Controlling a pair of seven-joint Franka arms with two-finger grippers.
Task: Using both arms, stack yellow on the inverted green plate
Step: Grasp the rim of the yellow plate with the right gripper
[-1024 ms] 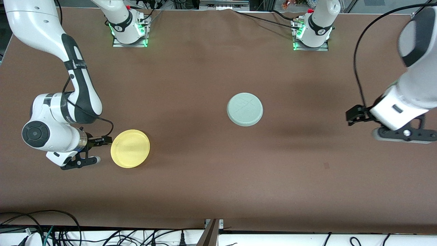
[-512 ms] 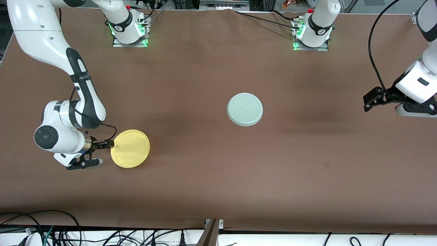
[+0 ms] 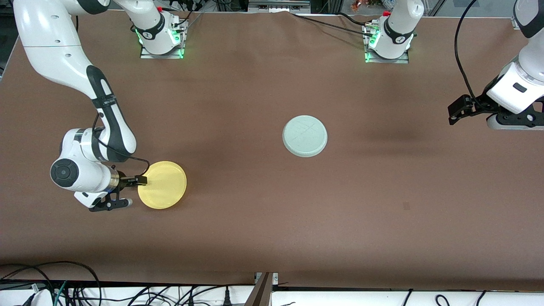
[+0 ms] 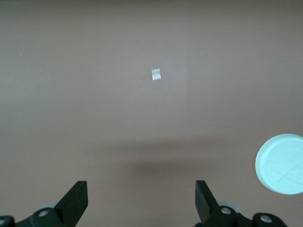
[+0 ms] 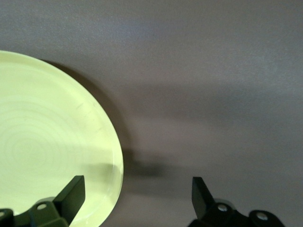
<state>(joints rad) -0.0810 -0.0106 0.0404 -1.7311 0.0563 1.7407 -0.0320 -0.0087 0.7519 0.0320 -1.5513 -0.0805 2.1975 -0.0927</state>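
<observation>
Right end effector (image 3: 137, 181) sits released at the yellow plate (image 3: 162, 185), fingers straddling its rim near the bench's right-arm edge. It should slide deeper before pinching. Left end effector (image 3: 454, 113), spread wide, waits over its own edge; green plate (image 3: 304, 136) lies inverted mid-bench.

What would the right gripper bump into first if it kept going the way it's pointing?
The yellow plate. The right gripper, open, sits at its rim, one finger over the plate, the other over bare table. Depth is unclear; contact can't be confirmed.

Two plates on the table: one yellow (image 3: 162, 185), at eight o'clock; one green (image 3: 305, 136), near centre; two arms; two grippers.
</observation>
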